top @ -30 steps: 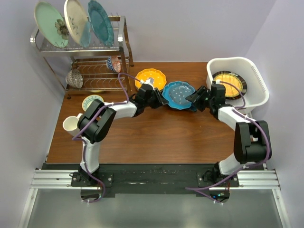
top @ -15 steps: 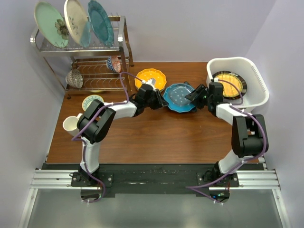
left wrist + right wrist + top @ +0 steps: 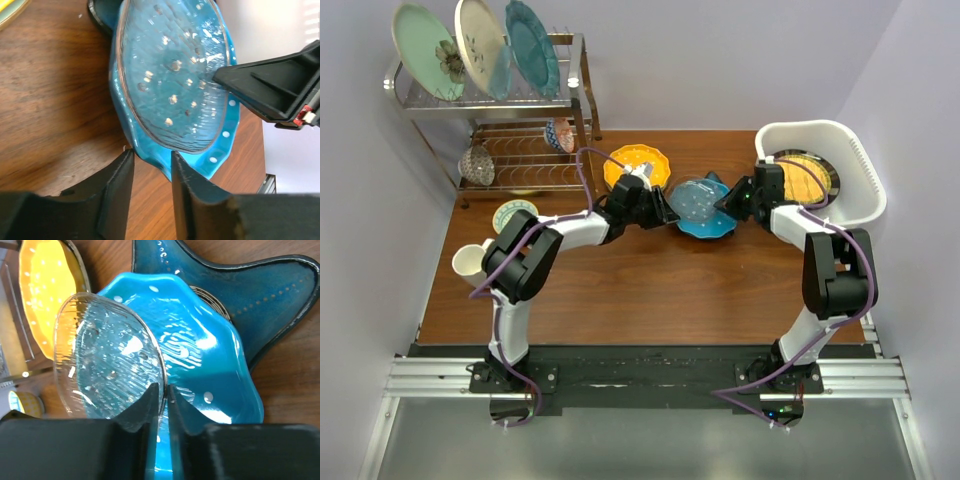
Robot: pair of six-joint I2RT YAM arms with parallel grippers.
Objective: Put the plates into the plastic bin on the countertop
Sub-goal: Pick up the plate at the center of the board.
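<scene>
A clear glass plate (image 3: pixel 695 197) (image 3: pixel 170 75) (image 3: pixel 105 355) stands tilted above a turquoise scalloped plate (image 3: pixel 710 228) (image 3: pixel 220 150) (image 3: pixel 210 350) at mid-table. My right gripper (image 3: pixel 728 200) (image 3: pixel 162 388) is shut on the glass plate's right rim. My left gripper (image 3: pixel 665 207) (image 3: pixel 150 157) is open, its fingertips at the turquoise plate's left edge with a gap showing. A dark blue star-shaped plate (image 3: pixel 260 285) lies under the turquoise one. The yellow scalloped plate (image 3: pixel 632 160) (image 3: pixel 42 290) lies behind my left gripper. The white plastic bin (image 3: pixel 855 150) at right holds a yellow gridded plate (image 3: pixel 810 178).
A chrome wire rack (image 3: pixel 520 120) at the back left carries three upright plates and a small patterned bowl (image 3: pixel 558 133). A small green-rimmed dish (image 3: pixel 513 213) and a white cup (image 3: pixel 470 260) sit near the left edge. Walls close in on the left, back and right.
My right gripper closed on the glass plate's rim and tipped it up off the turquoise plate. My left gripper's jaws widened a little.
</scene>
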